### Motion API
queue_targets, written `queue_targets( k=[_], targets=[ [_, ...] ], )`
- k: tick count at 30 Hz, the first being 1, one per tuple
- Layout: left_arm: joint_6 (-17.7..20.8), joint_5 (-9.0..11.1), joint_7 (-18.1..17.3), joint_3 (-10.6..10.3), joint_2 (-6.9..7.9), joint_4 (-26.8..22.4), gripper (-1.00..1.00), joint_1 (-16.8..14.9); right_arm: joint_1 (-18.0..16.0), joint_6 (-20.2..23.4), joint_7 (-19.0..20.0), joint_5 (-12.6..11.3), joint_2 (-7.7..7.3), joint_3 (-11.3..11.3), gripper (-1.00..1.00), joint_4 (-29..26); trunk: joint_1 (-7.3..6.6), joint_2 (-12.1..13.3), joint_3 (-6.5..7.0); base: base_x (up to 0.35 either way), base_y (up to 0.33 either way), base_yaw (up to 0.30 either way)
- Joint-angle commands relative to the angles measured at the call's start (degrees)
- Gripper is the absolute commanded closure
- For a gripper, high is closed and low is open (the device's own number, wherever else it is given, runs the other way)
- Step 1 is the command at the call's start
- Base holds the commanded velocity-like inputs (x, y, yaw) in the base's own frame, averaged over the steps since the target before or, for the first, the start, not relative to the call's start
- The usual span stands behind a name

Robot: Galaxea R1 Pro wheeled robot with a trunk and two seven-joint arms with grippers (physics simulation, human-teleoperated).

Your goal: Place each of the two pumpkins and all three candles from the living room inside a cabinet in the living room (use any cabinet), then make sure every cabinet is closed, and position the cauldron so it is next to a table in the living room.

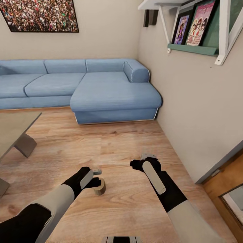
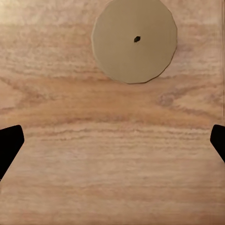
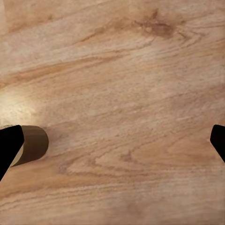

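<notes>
A wood floor fills the lower half of the head view, with a blue sofa across the middle against the far wall and a crowd picture hung at upper left. A white and green shelf holding framed prints is fixed to the wall at upper right, a grey table is cut by the left edge, and part of a door frame is seen at lower right. No cabinet, pumpkin or cauldron can be seen from here, so nothing of those steps can be judged as done. One candle, a short tan cylinder with a dark wick, stands upright on the floor at lower centre. The left gripper is held just above and beside it; in the left wrist view the candle is seen from straight above, near the top of the frame and ahead of the finger line, with the fingertips spread wide at both edges and nothing between them. The right gripper hangs near the floor to the right, also spread wide and empty; the candle's side is caught at the left edge of its wrist view. By this showing the candle is not yet grasped, and the stowing, the closing of cabinets and the cauldron step are judged to be left.
</notes>
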Motion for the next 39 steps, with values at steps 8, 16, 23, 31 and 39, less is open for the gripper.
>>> queue_targets(
  k=[8,16,23,31,39],
  targets=[
    [0.1,0.6,-4.8,-5.5,-0.23,-0.2,-1.00,0.0,0.0,0.1,-0.6,-0.5,-0.01,0.1,-1.00,-0.1,0.09,-0.1,-0.94,0.000,0.000,0.000],
    [0.0,0.6,-5.7,-6.0,-0.28,-0.2,-1.00,0.1,0.0,0.1,-0.6,-0.5,-0.01,0.1,-1.00,-0.1,0.09,-0.1,-0.94,0.000,0.000,0.000],
    [0.0,0.6,-5.7,-6.1,-0.26,-0.2,-1.00,0.1,0.0,0.1,-0.5,-0.6,0.00,0.1,-1.00,-0.1,0.09,-0.1,-0.94,0.149,0.000,0.000],
    [0.0,0.7,-5.8,-6.1,-0.18,-0.2,-1.00,0.1,0.0,0.1,-0.5,-0.6,-0.01,0.1,-1.00,-0.1,0.09,-0.1,-0.94,0.104,0.063,0.000],
    [0.0,0.7,-5.8,-6.2,-0.15,-0.1,-1.00,0.1,0.0,0.1,-0.6,-0.6,-0.01,0.1,-1.00,-0.1,0.09,-0.1,-0.94,0.067,0.044,0.000]
  ],
)
